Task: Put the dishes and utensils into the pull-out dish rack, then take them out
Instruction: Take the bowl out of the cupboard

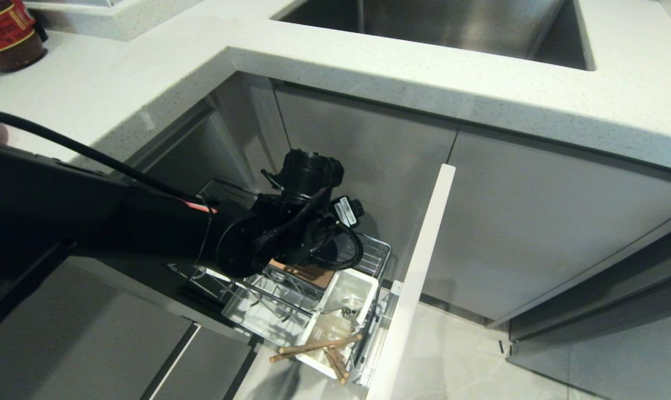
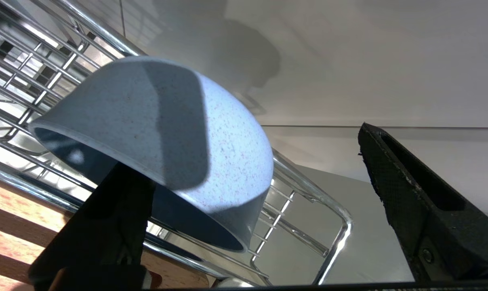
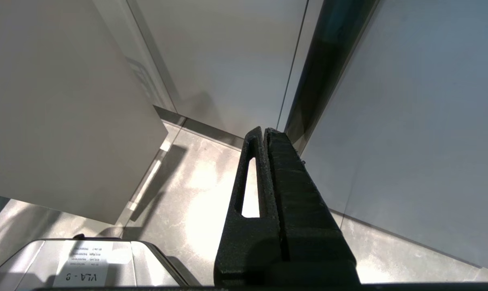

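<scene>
Speckled white stone forms the kitchen surface, with a steel sink sunk into it at the far side and a dark jar with a red label at the far left. Below the surface, among grey cabinet fronts, the pull-out dish rack stands drawn out over the pale tiled floor, its tall white front panel on the right. The left arm reaches down into the rack from the left. In the left wrist view the left gripper is spread wide: one finger sits under the rim of the pale blue bowl, the other stands well clear of it. The bowl lies tilted, mouth downward, against the chrome wires, just beside the light-wood strip. Nearer the front, the white cutlery cup holds the silver spoon, and the wooden chopsticks lie across its near end, their tips sticking out to the left. The right gripper hangs apart over the floor beside a cabinet, fingers pressed together and holding nothing.
</scene>
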Motion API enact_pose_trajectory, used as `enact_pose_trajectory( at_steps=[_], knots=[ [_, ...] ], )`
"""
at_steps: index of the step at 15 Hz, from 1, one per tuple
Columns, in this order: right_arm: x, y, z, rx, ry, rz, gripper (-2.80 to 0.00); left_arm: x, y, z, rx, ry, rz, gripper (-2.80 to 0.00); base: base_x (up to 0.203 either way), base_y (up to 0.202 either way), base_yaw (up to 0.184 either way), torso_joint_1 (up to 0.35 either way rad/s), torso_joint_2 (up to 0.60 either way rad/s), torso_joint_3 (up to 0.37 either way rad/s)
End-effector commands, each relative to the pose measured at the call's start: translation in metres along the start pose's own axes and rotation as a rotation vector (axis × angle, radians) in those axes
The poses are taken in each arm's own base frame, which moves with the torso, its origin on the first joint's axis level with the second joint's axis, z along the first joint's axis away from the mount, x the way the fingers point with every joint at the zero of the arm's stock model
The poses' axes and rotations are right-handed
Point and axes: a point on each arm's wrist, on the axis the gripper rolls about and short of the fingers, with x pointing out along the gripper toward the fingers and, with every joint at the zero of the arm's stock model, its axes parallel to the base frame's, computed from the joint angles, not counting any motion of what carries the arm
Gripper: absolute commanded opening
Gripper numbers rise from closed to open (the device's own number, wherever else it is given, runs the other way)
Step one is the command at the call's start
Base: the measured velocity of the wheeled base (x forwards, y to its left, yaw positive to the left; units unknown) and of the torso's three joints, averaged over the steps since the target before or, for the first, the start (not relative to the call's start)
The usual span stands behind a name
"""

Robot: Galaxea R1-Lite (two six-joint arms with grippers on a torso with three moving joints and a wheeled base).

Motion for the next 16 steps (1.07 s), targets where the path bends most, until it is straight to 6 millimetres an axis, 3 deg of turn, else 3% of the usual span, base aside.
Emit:
enact_pose_trajectory(
  at_steps=[1, 2, 16],
  knots=[
    [0.0000, 0.0000, 0.0000, 0.000, 0.000, -0.001, -2.80, 0.0005, 0.0002, -0.0005, -0.003, -0.001, 0.004, -1.25, 0.000, 0.000, 0.000, 0.000, 0.00, 0.000],
    [0.0000, 0.0000, 0.0000, 0.000, 0.000, -0.001, -2.80, 0.0009, 0.0005, -0.0012, -0.001, 0.001, 0.006, -2.80, 0.000, 0.000, 0.000, 0.000, 0.00, 0.000],
    [0.0000, 0.0000, 0.0000, 0.000, 0.000, 0.000, -2.80, -0.0067, -0.0012, 0.0054, -0.011, -0.015, -0.008, -2.80, 0.000, 0.000, 0.000, 0.000, 0.00, 0.000]
  ],
)
